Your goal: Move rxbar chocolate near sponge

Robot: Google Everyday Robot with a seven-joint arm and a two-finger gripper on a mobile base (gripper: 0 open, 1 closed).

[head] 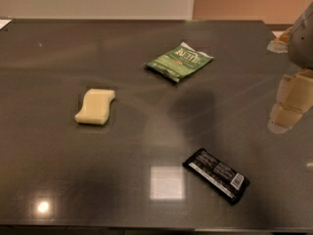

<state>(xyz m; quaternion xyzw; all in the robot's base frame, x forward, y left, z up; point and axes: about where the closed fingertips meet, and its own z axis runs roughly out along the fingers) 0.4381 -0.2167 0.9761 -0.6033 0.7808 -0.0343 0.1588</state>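
Observation:
The rxbar chocolate [216, 174] is a flat black wrapper with white print, lying at an angle near the table's front edge, right of centre. The sponge [95, 106] is a pale yellow wavy block lying on the left half of the table. The gripper [289, 106] hangs at the far right edge of the view, above the table, up and to the right of the bar and far from the sponge. It holds nothing that I can see.
A green chip bag [180, 61] lies at the back, right of centre. The dark glossy table [146, 146] shows light reflections near the front. A pale object [279, 42] sits at the far left back edge.

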